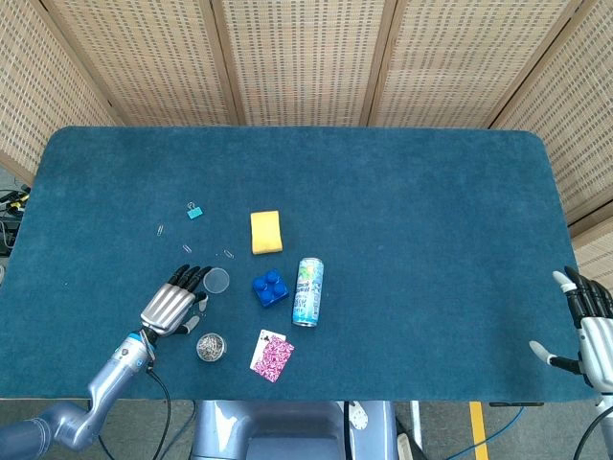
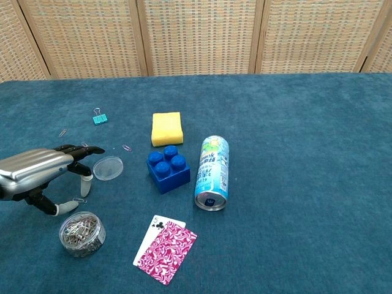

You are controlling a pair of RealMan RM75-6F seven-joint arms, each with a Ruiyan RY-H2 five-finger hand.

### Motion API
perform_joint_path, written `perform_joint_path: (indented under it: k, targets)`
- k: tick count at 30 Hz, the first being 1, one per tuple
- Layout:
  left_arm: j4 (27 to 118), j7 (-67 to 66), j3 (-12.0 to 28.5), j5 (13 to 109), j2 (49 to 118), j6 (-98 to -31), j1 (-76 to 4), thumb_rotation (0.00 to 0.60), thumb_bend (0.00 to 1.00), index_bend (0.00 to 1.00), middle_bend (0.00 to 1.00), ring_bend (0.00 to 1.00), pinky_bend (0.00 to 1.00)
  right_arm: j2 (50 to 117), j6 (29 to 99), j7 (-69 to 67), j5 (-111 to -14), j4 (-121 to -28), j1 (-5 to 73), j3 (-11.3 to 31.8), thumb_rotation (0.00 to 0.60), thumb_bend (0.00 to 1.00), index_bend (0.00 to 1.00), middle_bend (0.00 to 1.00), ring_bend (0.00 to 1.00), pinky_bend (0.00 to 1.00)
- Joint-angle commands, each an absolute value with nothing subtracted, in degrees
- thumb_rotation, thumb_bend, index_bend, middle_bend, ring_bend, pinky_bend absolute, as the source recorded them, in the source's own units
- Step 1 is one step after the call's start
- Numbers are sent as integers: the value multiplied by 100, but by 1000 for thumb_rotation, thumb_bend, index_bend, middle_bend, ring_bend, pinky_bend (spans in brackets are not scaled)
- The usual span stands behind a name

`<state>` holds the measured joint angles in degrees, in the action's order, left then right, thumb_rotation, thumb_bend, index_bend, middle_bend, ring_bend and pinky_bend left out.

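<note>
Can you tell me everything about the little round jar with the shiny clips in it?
The jar is small, round and see-through, probably plastic, and stands upright on the blue table near the front edge. It has no lid on, and it is packed with silvery paper clips. A clear round lid lies flat farther back. The left hand rests just behind the jar, fingers spread, not touching it. Playing cards lie to its right.

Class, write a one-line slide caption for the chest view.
Left hand rests beside a clear lid, behind a jar of paper clips.
</note>
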<state>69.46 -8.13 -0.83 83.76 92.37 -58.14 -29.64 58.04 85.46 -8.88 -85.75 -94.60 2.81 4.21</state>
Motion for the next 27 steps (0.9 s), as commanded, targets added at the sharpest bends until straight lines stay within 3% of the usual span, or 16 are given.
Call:
perform_joint_path:
  k: [1, 11, 27]
  targets:
    - [6940, -827, -79, 8361, 9243, -5802, -2967, 600, 373, 516, 0, 0, 0, 5805, 8542, -887, -8575, -9461, 282, 419, 600, 0, 10, 0, 0, 0]
    - [6864, -865, -91, 8297, 9304, -5733, -2964, 600, 380, 520, 0, 0, 0, 5802, 8538, -900, -8574, -9458, 285, 418, 600, 0, 10, 0, 0, 0]
    - [6800, -817, -120, 8316, 9347, -5762, -2937, 600, 436, 648, 0, 0, 0, 5797, 8549, -931, -8581, -9446, 281, 416, 600, 0, 10, 0, 0, 0]
